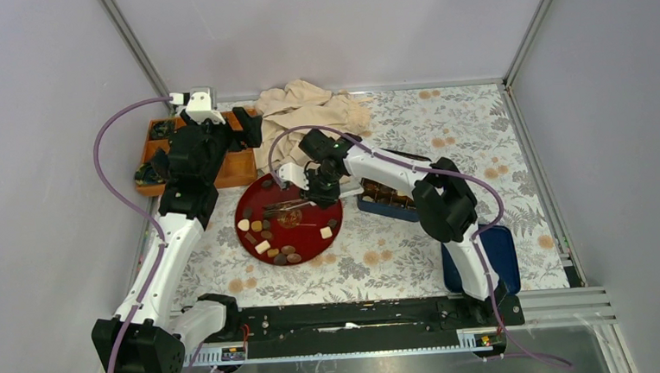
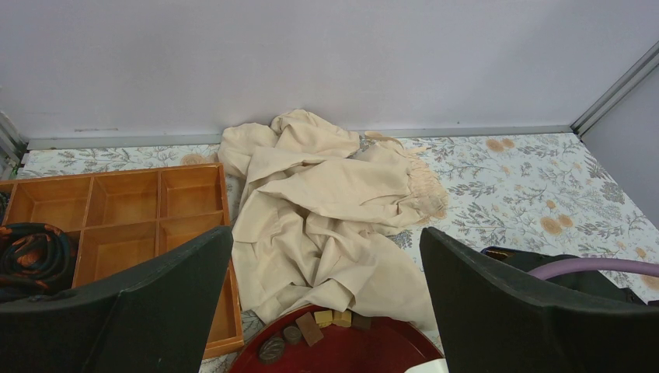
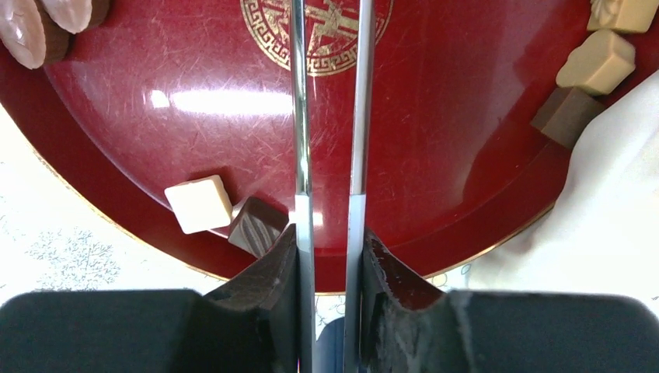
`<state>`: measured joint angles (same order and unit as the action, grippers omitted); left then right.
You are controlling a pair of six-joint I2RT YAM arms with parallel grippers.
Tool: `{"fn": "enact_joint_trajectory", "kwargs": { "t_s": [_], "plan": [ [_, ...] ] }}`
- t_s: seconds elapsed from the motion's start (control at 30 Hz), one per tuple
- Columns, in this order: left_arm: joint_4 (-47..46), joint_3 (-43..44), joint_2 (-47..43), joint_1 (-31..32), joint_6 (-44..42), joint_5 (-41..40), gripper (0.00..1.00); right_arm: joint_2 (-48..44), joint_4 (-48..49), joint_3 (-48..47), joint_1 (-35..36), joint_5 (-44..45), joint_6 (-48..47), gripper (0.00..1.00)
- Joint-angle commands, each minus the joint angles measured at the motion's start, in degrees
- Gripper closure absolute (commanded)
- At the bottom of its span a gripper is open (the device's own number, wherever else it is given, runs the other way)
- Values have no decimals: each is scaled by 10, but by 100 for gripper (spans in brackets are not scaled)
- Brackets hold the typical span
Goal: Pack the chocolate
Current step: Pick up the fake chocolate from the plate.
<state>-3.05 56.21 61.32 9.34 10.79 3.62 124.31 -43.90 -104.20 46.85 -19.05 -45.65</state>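
The chocolate lies as several dark, light brown and cream pieces on a round red plate. My right gripper hovers over the plate's back right edge, shut on metal tongs that reach over the plate. In the right wrist view the tongs' two blades run between my fingers, slightly apart and empty, with a cream square and a dark ridged piece beside them. My left gripper is open and empty over the wooden box, and sees a few pieces on the plate's far rim.
A wooden compartment box sits at the back left with a black coiled item in it. A crumpled beige cloth lies behind the plate. A blue tin stands right of the plate, its lid near the front right.
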Motion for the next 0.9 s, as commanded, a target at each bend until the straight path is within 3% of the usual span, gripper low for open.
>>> {"fn": "enact_joint_trajectory", "kwargs": {
  "t_s": [0.0, 0.5, 0.87],
  "plan": [
    [-28, -3, -8, 4, -9, -4, 1, -67, 2, 15, 5, -1, 16, 97],
    [-28, -4, -9, 4, -10, -6, 1, -266, -9, 172, -36, -67, 36, 100],
    [-28, -4, -7, 8, -11, -6, 1, -459, -75, 310, -214, -115, 8, 100]
  ]
}}
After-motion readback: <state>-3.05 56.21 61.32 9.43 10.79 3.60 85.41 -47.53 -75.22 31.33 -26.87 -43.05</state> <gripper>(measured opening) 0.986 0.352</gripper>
